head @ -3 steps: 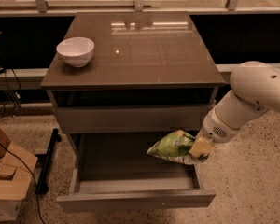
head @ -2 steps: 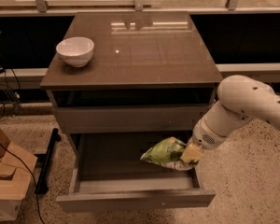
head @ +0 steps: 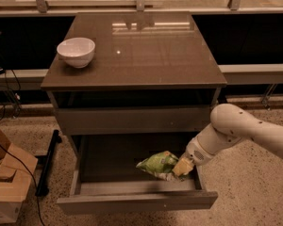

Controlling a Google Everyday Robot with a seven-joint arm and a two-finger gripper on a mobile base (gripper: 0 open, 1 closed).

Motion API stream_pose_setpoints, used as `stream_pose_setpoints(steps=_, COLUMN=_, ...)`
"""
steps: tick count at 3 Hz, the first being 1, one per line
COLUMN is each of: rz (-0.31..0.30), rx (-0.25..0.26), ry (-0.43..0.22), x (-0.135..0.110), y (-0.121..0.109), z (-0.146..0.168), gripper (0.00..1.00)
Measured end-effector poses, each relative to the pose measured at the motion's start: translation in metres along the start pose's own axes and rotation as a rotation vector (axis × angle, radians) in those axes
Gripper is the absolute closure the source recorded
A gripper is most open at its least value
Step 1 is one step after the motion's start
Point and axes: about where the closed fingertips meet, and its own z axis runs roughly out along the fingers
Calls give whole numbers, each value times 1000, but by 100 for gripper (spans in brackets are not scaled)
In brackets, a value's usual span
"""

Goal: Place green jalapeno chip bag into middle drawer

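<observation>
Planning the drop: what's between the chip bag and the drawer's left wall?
Bare drawer floor, camera view. The hand holds the right end of the chip bag.

white bowl on glossy brown cabinet top, near its left edge; cardboard box on speckled floor, lower left

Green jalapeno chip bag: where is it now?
Camera view: the green jalapeno chip bag is low inside the open middle drawer, front-right part, its right end gripped by the gripper.
</observation>
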Motion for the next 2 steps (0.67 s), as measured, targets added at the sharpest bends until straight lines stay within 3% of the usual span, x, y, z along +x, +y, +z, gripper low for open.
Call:
stream_pose_setpoints(steps=1, rz=47, rx=-58, ry=-71, x=-3, y=-13, z=35, gripper=100)
stream_pose_setpoints(steps=2, rz=77, rx=-105, ry=-115, x=-10, y=-20, z=62, gripper=83)
